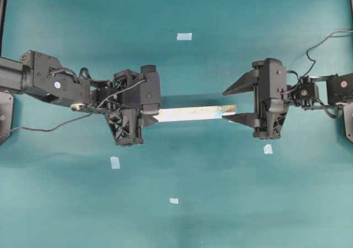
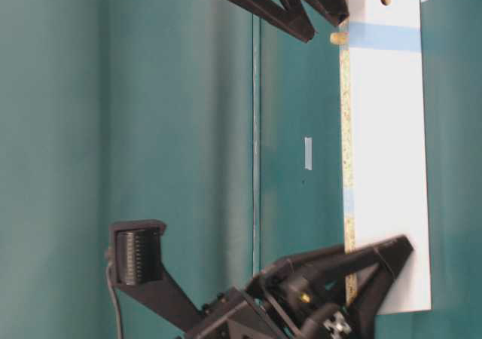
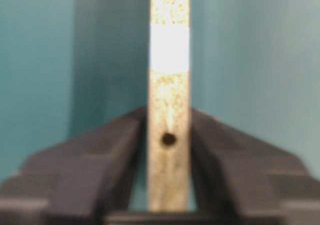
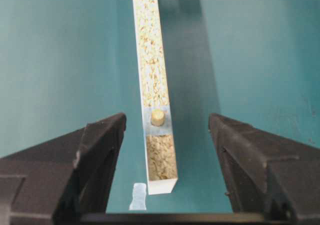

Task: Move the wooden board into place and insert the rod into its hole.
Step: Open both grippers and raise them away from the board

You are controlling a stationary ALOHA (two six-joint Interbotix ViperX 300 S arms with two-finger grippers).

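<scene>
- The rod (image 4: pixel 158 117) stands in a hole in the narrow edge of the wooden board (image 4: pixel 152 75), on the light-blue patch near the end facing the right claw (image 4: pixel 167 135); a stub of it sticks out of the edge.
- By the look of it, the insertion is done or nearly so. How deep the rod sits cannot be told.
- The board stands on its long edge, reaching from one claw to the other.
- The right claw is spread wide, one finger on either side of the board's end, touching neither board nor rod.
- The left claw (image 3: pixel 169 150) has the board's other end between its fingers (image 3: pixel 100 155); whether they press it or have slackened cannot be told. A second, empty hole (image 3: pixel 169 139) shows in the edge there.
- What is left appears small: check the rod's seat and clear both claws.
- The green worktop (image 1: pixel 83 215) carries a few pale tape squares (image 1: pixel 184 36), some of them close to the claws.
</scene>
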